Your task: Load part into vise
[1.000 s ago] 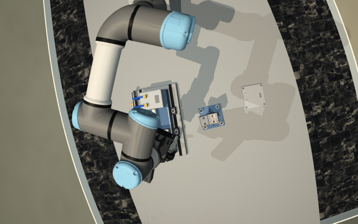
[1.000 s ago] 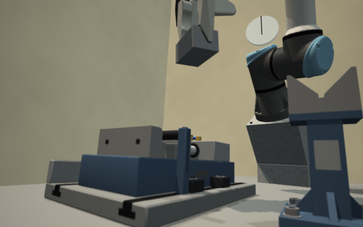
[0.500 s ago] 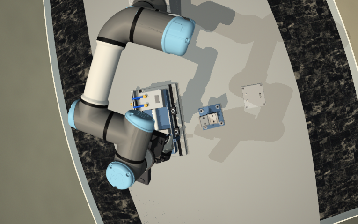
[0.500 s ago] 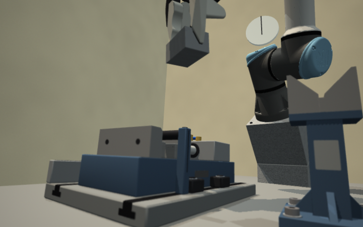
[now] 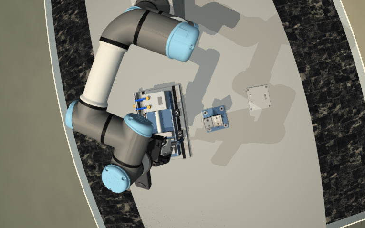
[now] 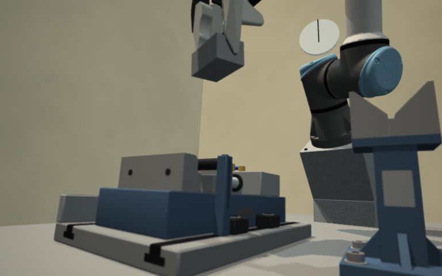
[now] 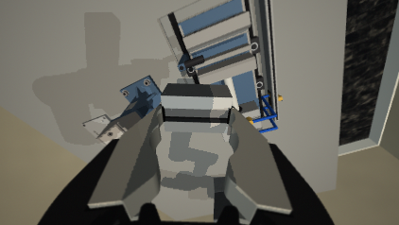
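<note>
My gripper (image 5: 168,147) (image 6: 219,44) (image 7: 197,106) is shut on the grey part (image 6: 215,66) (image 7: 196,102) and holds it high above the vise's fixed-jaw end. The part is tilted in the exterior view. A dark groove runs along its gripper side in the wrist view. The vise (image 6: 133,211) stands open. Its fixed jaw (image 6: 150,172) (image 7: 217,31) is at the end away from the air cylinder's rod (image 5: 158,121) (image 7: 230,87). The work stop (image 6: 207,164) (image 7: 195,61) is a short black rod between the jaws. The low bars are partly hidden in the wrist view.
The V-block (image 5: 217,120) (image 6: 396,125) stands on a blue pedestal beside the vise. The infeed plate (image 5: 258,97) lies beyond it. A blue post (image 6: 222,198) rises at the vise's side and carries the work stop. Blue hoses (image 5: 141,108) (image 7: 265,118) stick out at the cylinder end.
</note>
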Controlling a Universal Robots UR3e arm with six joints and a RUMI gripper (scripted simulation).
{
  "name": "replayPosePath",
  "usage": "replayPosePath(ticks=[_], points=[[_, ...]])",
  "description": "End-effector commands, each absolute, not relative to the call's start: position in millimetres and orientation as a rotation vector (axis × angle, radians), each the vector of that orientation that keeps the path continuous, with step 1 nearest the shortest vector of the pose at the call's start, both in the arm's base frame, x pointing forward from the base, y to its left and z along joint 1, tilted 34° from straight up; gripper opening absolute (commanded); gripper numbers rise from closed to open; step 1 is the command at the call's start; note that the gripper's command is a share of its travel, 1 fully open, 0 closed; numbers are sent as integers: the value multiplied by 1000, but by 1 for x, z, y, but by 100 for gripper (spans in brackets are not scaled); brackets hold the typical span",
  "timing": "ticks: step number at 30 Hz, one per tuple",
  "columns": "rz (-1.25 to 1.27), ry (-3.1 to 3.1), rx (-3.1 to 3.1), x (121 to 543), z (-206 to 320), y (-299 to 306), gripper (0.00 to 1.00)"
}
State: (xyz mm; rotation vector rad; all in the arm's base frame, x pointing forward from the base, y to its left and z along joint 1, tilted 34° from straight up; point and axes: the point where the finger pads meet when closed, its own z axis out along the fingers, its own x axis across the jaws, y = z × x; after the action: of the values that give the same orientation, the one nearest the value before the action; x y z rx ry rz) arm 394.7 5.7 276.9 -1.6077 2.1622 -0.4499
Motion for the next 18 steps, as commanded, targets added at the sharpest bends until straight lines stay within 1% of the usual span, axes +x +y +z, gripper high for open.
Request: replayPosePath(ticks=[1,18], points=[[-464,2131,-1644,396,280,1,0],[-500,2060,-1732,397,284,-13,0]])
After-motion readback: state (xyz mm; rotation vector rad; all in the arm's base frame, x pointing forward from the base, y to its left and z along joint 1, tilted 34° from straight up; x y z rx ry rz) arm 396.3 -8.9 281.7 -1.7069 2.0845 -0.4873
